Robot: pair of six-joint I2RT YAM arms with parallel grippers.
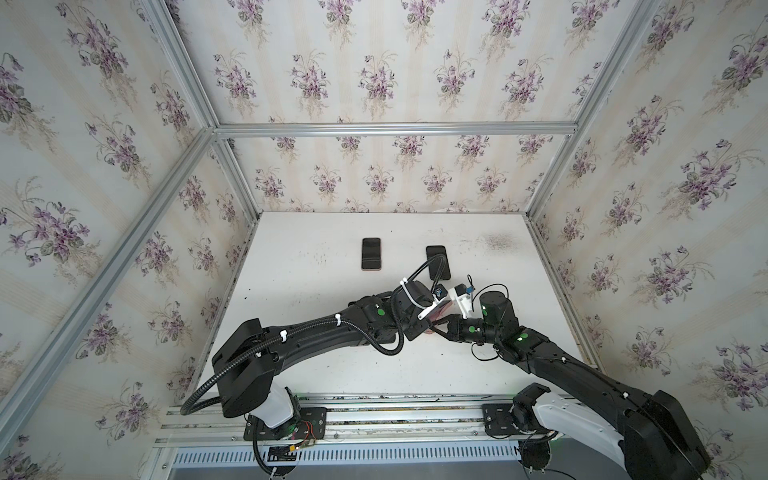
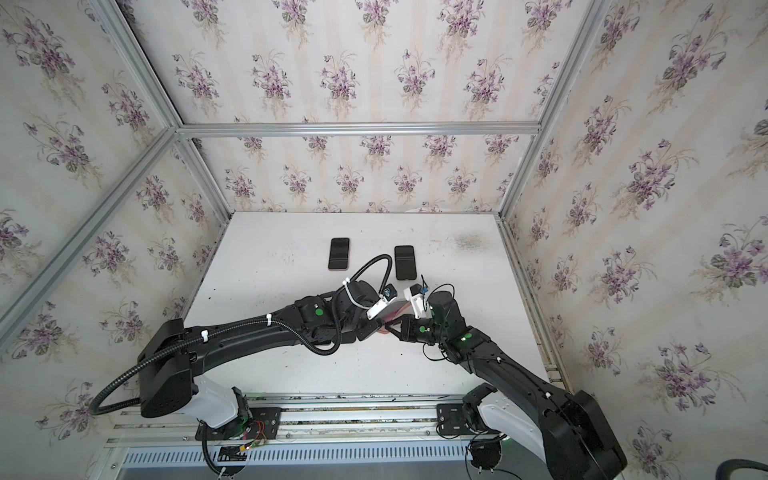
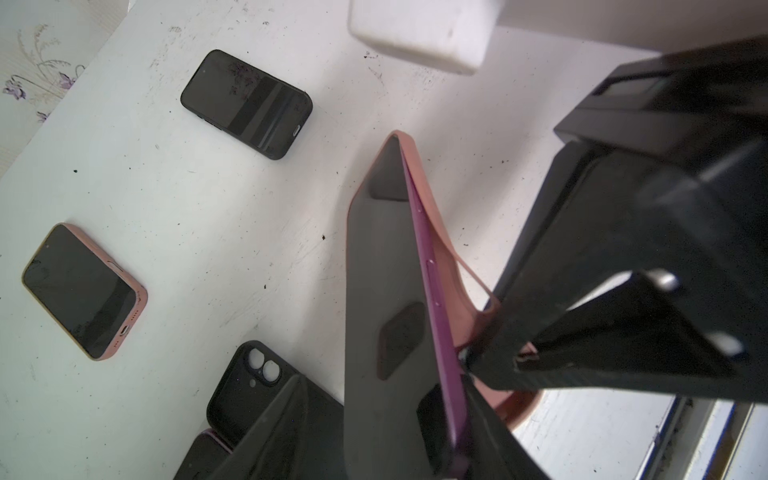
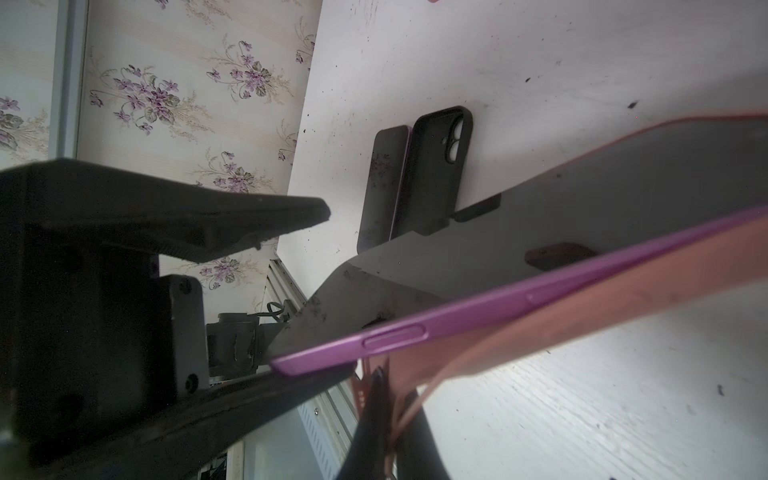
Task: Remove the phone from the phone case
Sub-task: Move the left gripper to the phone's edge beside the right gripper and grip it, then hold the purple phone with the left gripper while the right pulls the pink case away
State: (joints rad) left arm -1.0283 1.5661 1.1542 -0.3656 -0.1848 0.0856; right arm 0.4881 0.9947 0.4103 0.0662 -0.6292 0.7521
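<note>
Above the middle of the desk, between the two arms, find the phone and its pink phone case held up together, well apart from the pink-rimmed cased phone and the black-cased phone. Treat the step in hand as the pull-out itself. Note the phone case already peeled off one long side of the phone and seated only around the far end. Use the right gripper, pinched shut on the stretched lip of the phone case, as the anchor. Note the left gripper open astride the free end of the phone, one finger against the back, the other clear of the screen. Close onto the two flat faces, not onto the purple rim, and far enough in to avoid slipping off the glass. Draw the phone straight back along its own length, away from the seated end, without twisting; expect the soft lip to spring back. Read the long axis as running straight out from the left gripper, in line with its fingers. Read the screen as turned sideways, with the purple edge and its side button facing the right wrist camera. Take no heading across the desk from the top views; hidden there by the arms.
</note>
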